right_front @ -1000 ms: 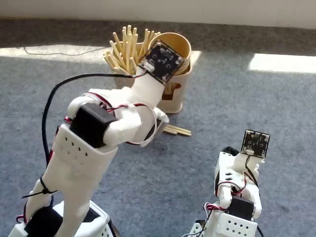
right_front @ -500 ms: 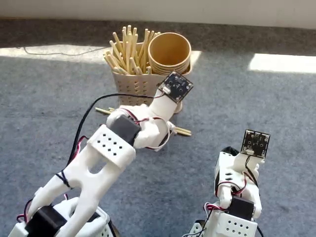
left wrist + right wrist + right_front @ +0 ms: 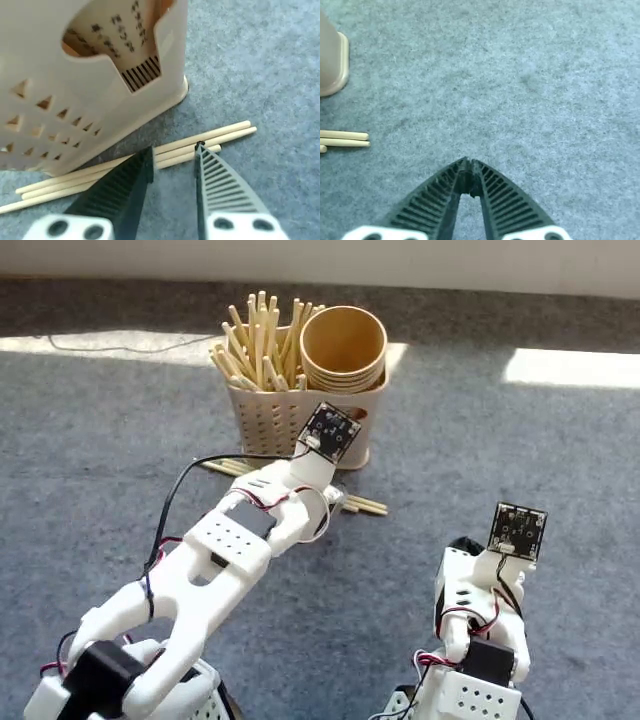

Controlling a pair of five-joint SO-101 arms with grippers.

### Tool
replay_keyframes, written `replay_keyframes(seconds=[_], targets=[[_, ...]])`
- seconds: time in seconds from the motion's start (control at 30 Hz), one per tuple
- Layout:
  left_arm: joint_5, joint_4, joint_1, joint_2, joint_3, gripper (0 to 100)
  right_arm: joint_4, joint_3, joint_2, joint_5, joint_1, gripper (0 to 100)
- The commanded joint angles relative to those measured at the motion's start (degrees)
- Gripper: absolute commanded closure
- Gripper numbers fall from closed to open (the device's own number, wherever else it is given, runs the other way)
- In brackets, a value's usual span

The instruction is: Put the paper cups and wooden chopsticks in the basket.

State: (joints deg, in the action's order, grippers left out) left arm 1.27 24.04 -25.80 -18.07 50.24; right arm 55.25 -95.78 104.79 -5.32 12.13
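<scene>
A beige perforated basket (image 3: 290,420) stands at the back of the grey carpet, holding several wooden chopsticks (image 3: 255,340) upright and a stack of paper cups (image 3: 343,345). A few loose chopsticks (image 3: 362,505) lie on the carpet at the basket's front foot, also seen close up as chopsticks (image 3: 150,160) beside the basket (image 3: 75,75). My left gripper (image 3: 173,150) hangs open just above these, its fingertips straddling them. My right gripper (image 3: 468,167) rests shut low over bare carpet at the near right, with chopstick ends (image 3: 345,139) off to its side.
Grey carpet (image 3: 500,460) spreads all around, with bright sunlit patches at the back left and right. A thin cable (image 3: 90,343) lies on the floor behind the basket's left side. The right arm (image 3: 485,610) is folded near the front edge.
The left arm has swung down from above the basket to the carpet in front of it, bringing its gripper over the loose chopsticks. The right arm stayed still.
</scene>
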Motion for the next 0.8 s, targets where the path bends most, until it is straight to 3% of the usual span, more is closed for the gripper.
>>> replay_keyframes(seconds=[0.0, 0.2, 0.77], targets=[[-0.1, -1.1, 0.8, 6.7, -5.5, 88, -1.6, -7.9, 0.5, 0.1, 0.6, 99.3], [-0.1, -0.9, 1.8, 17.7, -12.8, 91, -1.6, -7.9, 0.5, 0.1, 0.6, 99.3], [-0.4, -1.1, 1.8, 22.7, -14.1, 91, -1.5, -7.9, 0.5, 0.1, 0.6, 99.3]])
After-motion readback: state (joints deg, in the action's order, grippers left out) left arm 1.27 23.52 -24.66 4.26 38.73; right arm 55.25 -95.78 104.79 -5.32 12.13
